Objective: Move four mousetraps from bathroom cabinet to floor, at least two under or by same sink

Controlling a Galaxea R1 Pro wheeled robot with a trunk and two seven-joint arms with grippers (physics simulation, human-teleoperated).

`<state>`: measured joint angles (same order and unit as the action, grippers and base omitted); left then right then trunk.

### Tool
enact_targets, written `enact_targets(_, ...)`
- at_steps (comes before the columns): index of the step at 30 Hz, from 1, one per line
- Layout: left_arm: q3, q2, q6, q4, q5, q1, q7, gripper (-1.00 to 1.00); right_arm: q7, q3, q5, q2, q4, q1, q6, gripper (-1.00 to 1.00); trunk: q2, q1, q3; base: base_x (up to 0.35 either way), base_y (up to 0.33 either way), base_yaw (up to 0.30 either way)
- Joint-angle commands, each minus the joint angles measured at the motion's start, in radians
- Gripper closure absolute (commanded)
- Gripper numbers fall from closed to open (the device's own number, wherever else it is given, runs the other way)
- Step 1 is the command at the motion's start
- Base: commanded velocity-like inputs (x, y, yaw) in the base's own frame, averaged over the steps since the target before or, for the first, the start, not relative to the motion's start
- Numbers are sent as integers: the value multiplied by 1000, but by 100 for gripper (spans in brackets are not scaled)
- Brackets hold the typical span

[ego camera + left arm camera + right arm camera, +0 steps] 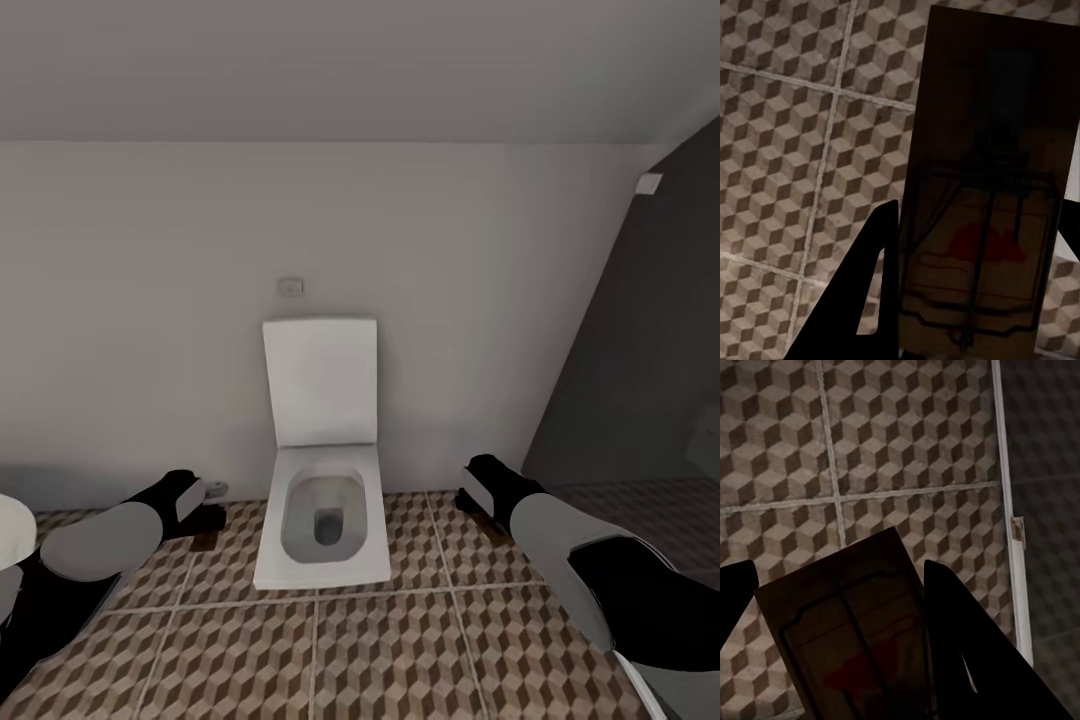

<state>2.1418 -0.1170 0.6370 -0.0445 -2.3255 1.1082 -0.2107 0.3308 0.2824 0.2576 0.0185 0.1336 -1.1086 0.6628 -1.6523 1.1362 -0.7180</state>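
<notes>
flat wooden mousetraps point(990, 187) point(851, 630) clamped above cube-patterned tiled bathroom floor point(400, 650).

Pretty clearly a home bathroom. There's a white square toilet point(322, 520) sitting against a plain pale wall point(130, 300) with its lid flipped up, and a small pale flush plate point(290, 287) is mounted on the wall just above it. The floor point(400, 650) is big square tiles printed with a brown, beige and white cube pattern, split by pale grout lines, and the same tiles show up in both wrist views. Off to the right there's a dark glass shower panel point(640, 350) with darker-looking tiles behind it, and the ceiling point(350, 60) slopes, so it feels like an attic-type room.
</notes>
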Motion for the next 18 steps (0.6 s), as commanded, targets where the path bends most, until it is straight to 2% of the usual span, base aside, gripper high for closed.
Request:
enact_targets(1, 4, 0, 3, 0, -11, 1, -3, 100, 8, 6, 12, 0, 1, 0, 3, 100, -8, 4, -4, 0, 0, 0)
enact_targets(18, 4, -1, 2, -1, -12, 0, -3, 100, 10, 7, 11, 0, 1, 0, -16, 100, -127, 69, -57, 0, 0, 0)
